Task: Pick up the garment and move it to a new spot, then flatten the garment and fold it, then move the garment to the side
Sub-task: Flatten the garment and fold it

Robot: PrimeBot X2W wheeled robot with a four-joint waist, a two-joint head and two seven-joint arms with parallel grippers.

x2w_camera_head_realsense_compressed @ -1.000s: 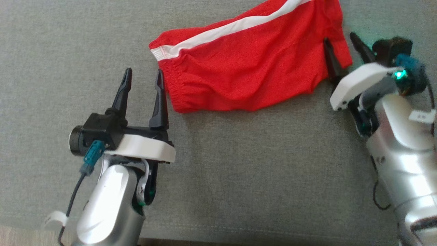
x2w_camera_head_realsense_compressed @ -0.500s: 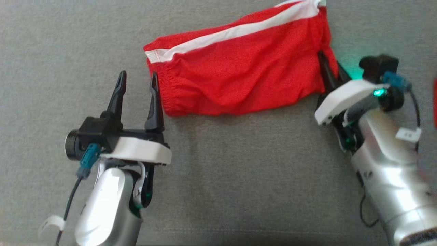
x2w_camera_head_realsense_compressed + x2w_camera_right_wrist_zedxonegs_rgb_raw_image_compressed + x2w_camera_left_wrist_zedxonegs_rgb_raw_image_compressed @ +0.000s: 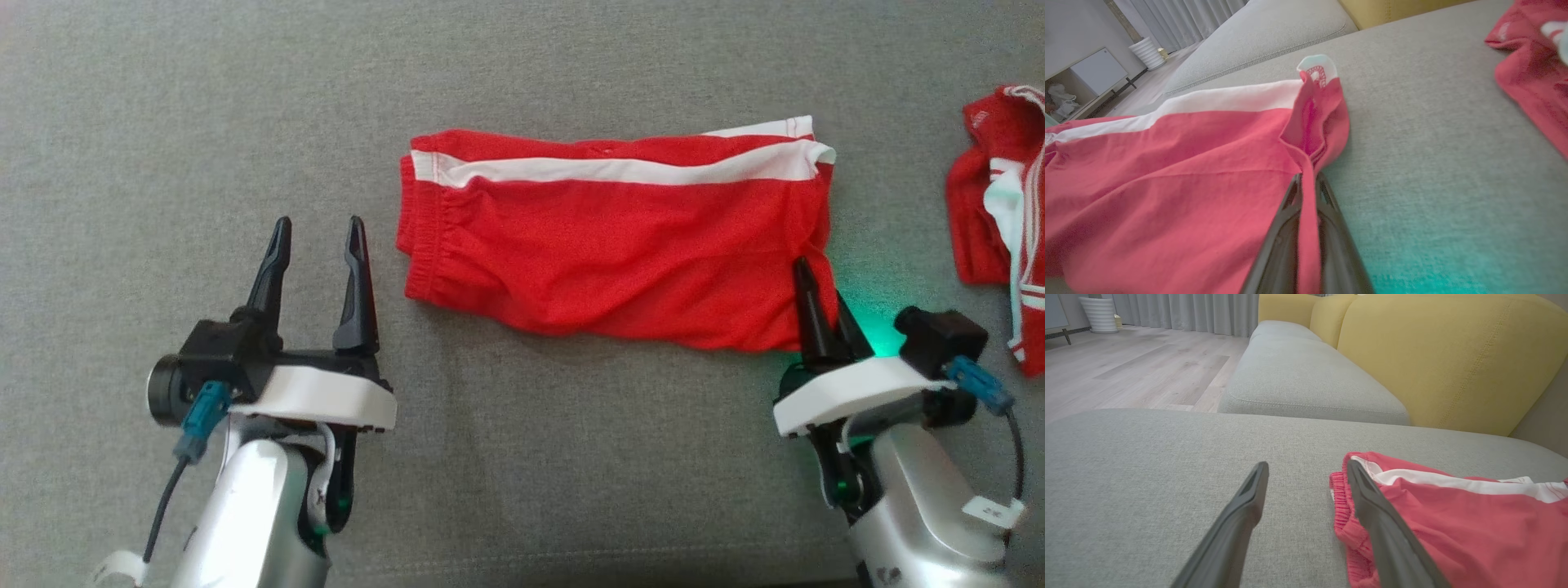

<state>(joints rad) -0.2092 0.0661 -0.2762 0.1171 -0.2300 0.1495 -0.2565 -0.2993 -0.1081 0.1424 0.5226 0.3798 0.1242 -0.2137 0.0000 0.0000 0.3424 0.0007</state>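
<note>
2 red garments lie on the grey cushion (image 3: 571,490) in the head view: the shorts (image 3: 620,253) at centre, and a crumpled second garment (image 3: 996,220) at the right edge, well apart. 2 grippers show. The left gripper (image 3: 318,224) at lower left has its jaws spread, just beside the waistband (image 3: 416,245). The right gripper (image 3: 819,294) at lower right pinches the shorts' lower right corner. Bare cushion lies open along the bottom and left.

Left wrist view: 2 fingers (image 3: 1237,522) stand apart, 1 crossing the waistband edge, with 1 yellow backrest (image 3: 1433,355) at upper right.

Right wrist view: 2 fingers (image 3: 1282,245) are pressed on a fold of red cloth, with open cushion to their right.
</note>
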